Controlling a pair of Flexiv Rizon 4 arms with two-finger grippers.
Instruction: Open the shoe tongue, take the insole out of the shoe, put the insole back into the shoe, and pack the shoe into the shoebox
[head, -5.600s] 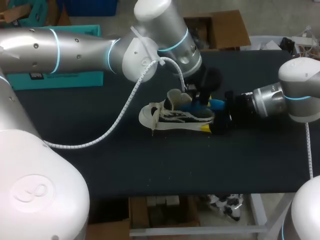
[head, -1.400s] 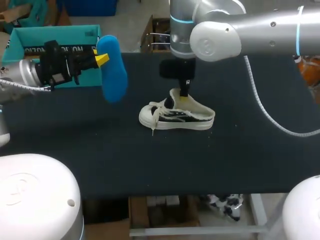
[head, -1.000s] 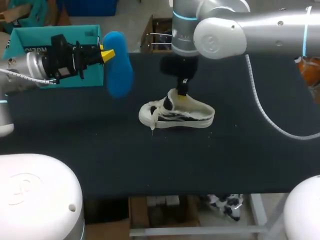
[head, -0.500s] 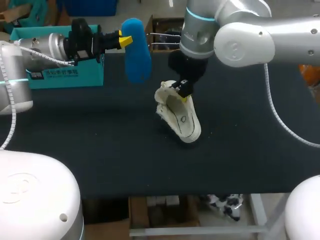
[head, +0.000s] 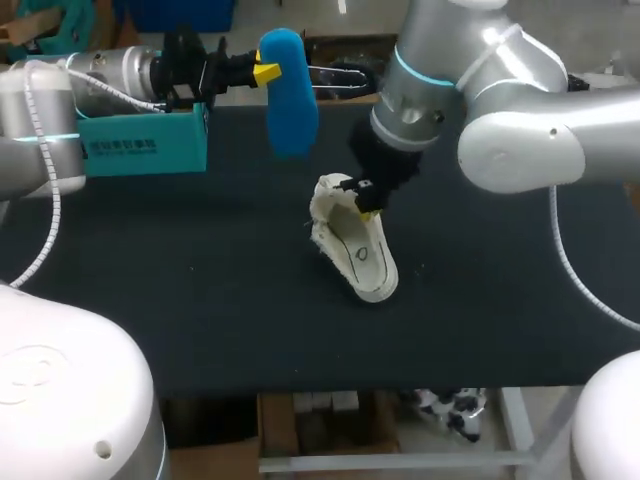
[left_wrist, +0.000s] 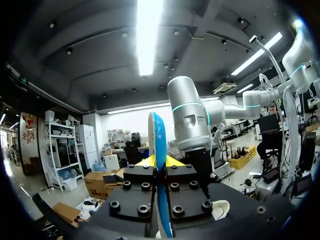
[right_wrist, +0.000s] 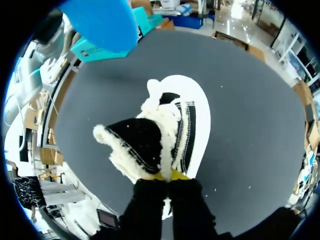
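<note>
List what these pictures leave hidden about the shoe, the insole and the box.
1. Inside of the white fleece-lined shoe: the head view shows only part of it; in the right wrist view its black tongue covers the opening.
2. Inside of the teal cardboard shoebox: in the head view the left arm lies across it.
3. Broad face of the blue foam insole: the left wrist view sees it edge-on in the left claw.

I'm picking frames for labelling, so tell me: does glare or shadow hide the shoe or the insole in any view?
Head view: the shoe is bright white against the dark table, its surface detail faint; the insole shows no glare. Left wrist view: the insole shows only its thin edge, without glare. Right wrist view: the shoe is well lit, with no glare.
</note>
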